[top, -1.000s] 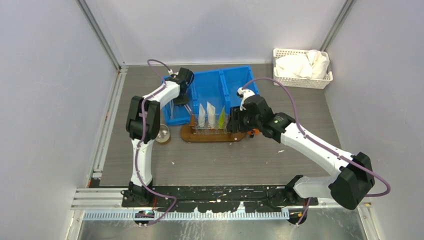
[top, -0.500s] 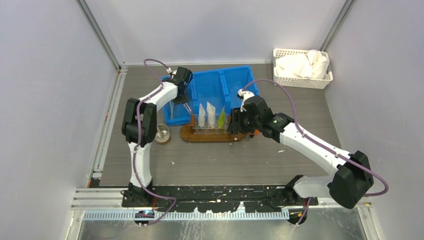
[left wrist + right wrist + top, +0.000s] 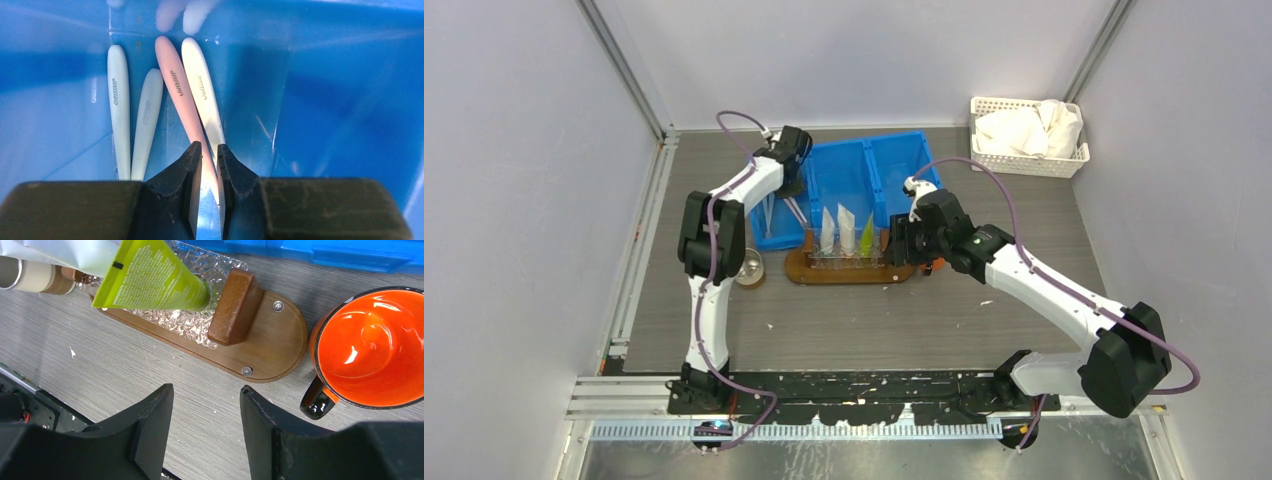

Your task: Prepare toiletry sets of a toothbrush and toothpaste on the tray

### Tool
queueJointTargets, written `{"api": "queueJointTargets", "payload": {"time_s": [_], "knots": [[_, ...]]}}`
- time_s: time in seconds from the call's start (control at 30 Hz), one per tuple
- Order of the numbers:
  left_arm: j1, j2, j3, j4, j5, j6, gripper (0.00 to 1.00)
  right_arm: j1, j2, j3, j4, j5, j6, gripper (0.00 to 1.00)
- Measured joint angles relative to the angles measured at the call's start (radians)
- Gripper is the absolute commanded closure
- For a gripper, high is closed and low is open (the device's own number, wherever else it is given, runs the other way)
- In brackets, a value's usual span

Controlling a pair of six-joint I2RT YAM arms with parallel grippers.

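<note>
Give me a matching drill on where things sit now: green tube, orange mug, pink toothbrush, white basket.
Things:
1. green tube
2. orange mug
3. pink toothbrush
4. white basket

Places:
A. far right corner of the table
B. in the blue bin, beneath the left gripper
C. standing on the tray
D. on the table beside the tray's end

Pairs: 1-C, 2-D, 3-B, 4-A.
</note>
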Motion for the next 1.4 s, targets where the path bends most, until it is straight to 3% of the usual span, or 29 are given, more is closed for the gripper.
{"api": "queueJointTargets", "payload": {"time_s": [0.93,1.0,1.03,1.07,1.4], "knots": [[0.037,0.064,0.040,-0.023,-0.022,-0.024,0.78,-0.023,0.018,-0.045,0.008,-0.026,-0.015,0.43],[0.037,0.069,0.046,-0.024,-0.022,-0.025,0.82,-0.024,0.018,-0.045,0.007,-0.027,-0.015,0.43],[0.038,0.069,0.047,-0.025,-0.022,-0.026,0.96,-0.024,0.018,-0.045,0.008,-0.027,-0.016,0.44],[0.038,0.070,0.048,-0.026,-0.022,-0.026,0.99,-0.024,0.018,-0.045,0.008,-0.028,-0.016,0.44],[0.053,0.034,-0.014,0.039,0.026,-0.047,0.99,-0.026,0.018,-0.045,0.007,-0.032,-0.018,0.44]]}}
